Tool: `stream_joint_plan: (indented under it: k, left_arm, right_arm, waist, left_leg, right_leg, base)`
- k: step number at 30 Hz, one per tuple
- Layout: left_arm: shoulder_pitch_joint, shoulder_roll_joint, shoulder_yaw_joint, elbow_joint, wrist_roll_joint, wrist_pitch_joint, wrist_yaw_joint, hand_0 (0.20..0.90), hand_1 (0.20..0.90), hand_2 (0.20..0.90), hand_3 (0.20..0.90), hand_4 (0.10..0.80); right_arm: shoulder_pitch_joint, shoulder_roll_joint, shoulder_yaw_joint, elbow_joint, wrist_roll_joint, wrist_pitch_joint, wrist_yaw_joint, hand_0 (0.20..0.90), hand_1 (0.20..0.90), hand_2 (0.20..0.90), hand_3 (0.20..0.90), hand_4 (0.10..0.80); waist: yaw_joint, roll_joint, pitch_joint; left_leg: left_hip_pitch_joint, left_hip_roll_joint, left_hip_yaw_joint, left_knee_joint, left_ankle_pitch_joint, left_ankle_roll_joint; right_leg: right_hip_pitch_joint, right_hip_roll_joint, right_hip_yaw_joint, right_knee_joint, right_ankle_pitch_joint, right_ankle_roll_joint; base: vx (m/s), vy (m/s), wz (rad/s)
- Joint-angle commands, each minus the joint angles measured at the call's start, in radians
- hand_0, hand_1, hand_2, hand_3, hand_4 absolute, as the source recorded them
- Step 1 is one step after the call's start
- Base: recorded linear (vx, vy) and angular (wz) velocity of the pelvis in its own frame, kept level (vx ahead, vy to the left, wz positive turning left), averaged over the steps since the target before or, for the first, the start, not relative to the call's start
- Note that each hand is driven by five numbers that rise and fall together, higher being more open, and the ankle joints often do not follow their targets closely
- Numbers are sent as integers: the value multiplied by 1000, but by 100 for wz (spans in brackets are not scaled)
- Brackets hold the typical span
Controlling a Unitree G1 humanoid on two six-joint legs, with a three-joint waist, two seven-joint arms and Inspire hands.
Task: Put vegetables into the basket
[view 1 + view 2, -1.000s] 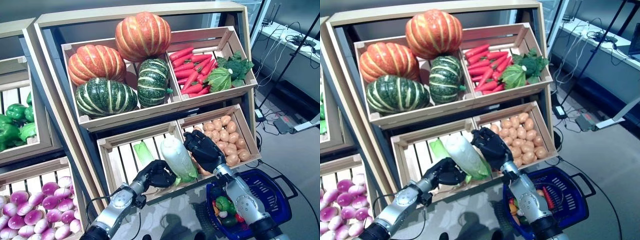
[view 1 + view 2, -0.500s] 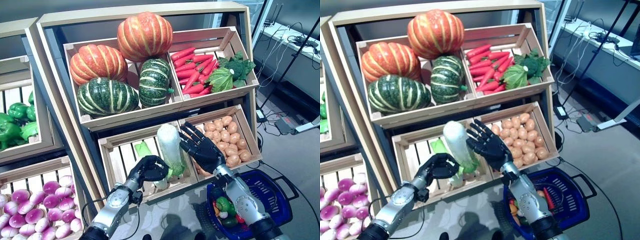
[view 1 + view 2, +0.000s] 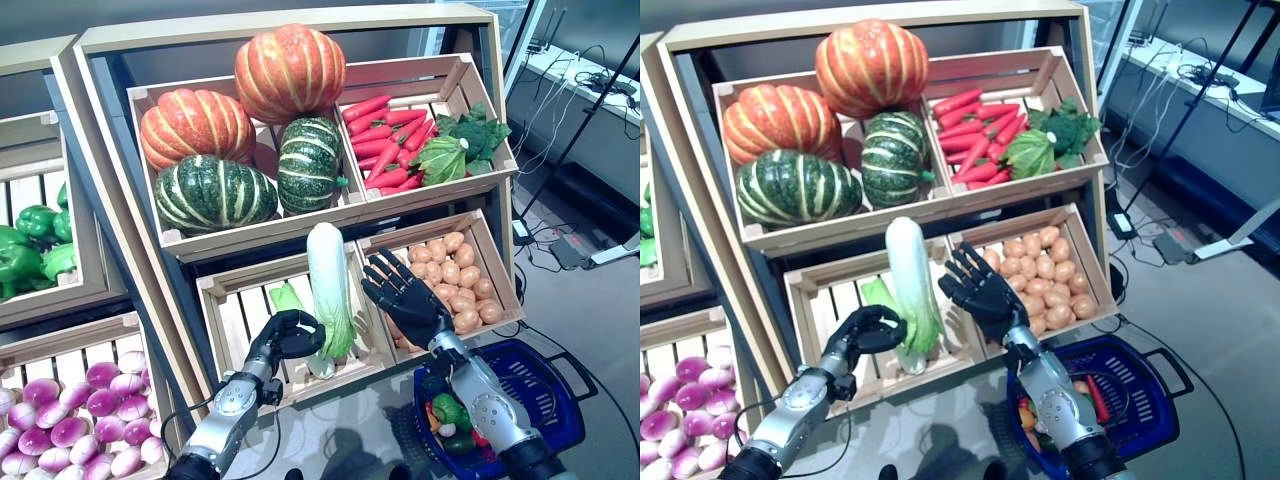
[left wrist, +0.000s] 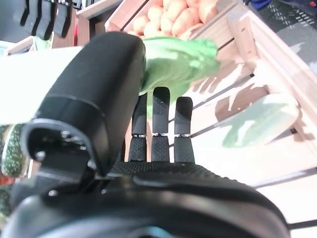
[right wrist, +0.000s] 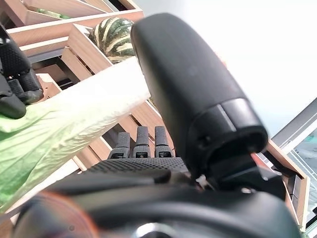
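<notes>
The left hand (image 3: 288, 335) has its fingers curled round the leafy base of a long cabbage (image 3: 327, 285), holding it upright in the lower left crate (image 3: 232, 303), while the right hand (image 3: 405, 297) waits just beside it with fingers spread and empty. The blue basket (image 3: 545, 395) at near right already holds a few vegetables, so the cabbage is still in its crate and has yet to be carried across and dropped in.

Cabbage (image 3: 327, 285) upright in the lower-left crate (image 3: 235, 320) — basket (image 3: 545, 395) right, below.
</notes>
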Motion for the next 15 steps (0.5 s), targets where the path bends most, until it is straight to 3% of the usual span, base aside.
stream_joint_plan:
  k: [1,15]
  left_arm:
    - [-121,14,50,-47,29,-94,7,300,300,300,300,400]
    - [-144,80,29,-85,207,-127,62,300,300,300,300,400]
  right_arm:
    - [-61,51,-46,-53,-19,-93,13,900,900,900,900,800]
    - [-61,5,-33,-17,-204,-145,-93,900,900,900,900,800]
  waist:
    - [4,-49,-20]
    - [0,-46,-19]
  left_leg:
    - [9,-33,-48,2,-56,11]
    - [12,-34,-47,2,-57,11]
  right_leg:
    - [55,-68,4,3,-17,51]
    - [57,-67,10,3,-17,53]
  base:
    - [0,0,0]
    - [0,0,0]
